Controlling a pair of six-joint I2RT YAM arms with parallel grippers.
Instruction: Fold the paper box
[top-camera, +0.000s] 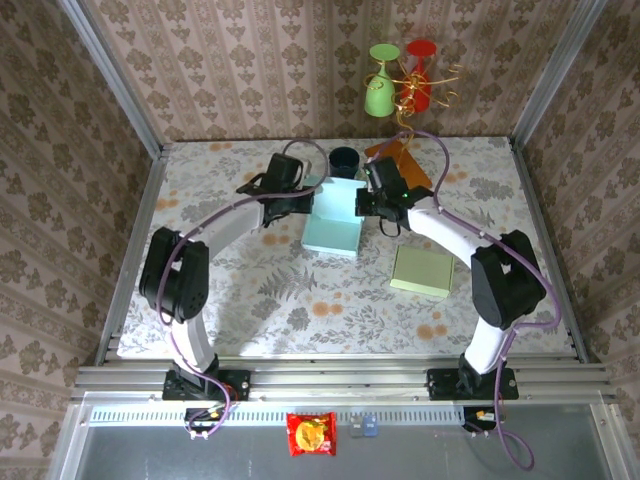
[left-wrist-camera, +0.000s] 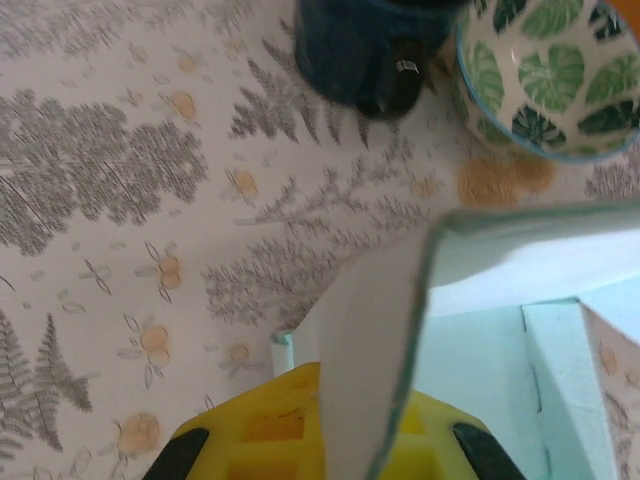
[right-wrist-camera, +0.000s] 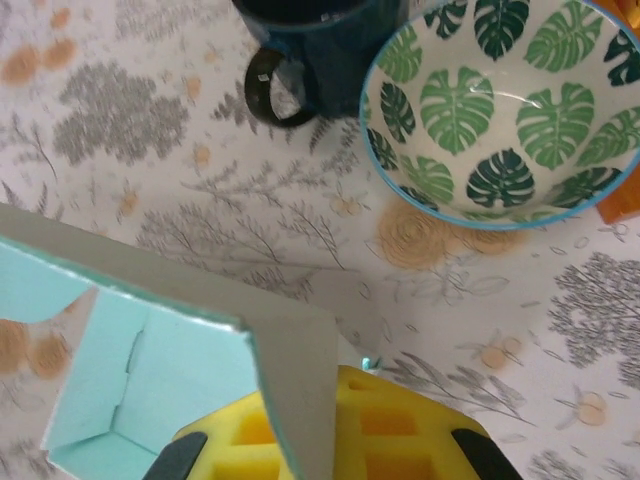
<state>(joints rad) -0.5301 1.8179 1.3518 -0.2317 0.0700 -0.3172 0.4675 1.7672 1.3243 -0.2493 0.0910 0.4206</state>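
Observation:
The light teal paper box (top-camera: 335, 222) lies half open on the floral table, in the middle towards the back. My left gripper (top-camera: 306, 201) is at its left side and my right gripper (top-camera: 368, 204) at its right side. In the left wrist view, an upright grey-backed flap (left-wrist-camera: 375, 340) of the box stands between the yellow fingers (left-wrist-camera: 255, 430), and the left gripper (left-wrist-camera: 352, 405) is shut on it. In the right wrist view, the right gripper (right-wrist-camera: 322, 410) is shut on the opposite flap (right-wrist-camera: 300, 370), with the teal inside of the box (right-wrist-camera: 150, 390) to its left.
A dark blue mug (top-camera: 345, 160) and a leaf-patterned bowl (right-wrist-camera: 500, 110) stand just beyond the box. A green flat pad (top-camera: 422, 270) lies to the right. An orange object (top-camera: 403, 160) and a wire rack with a red and a green glass (top-camera: 405, 85) are at the back.

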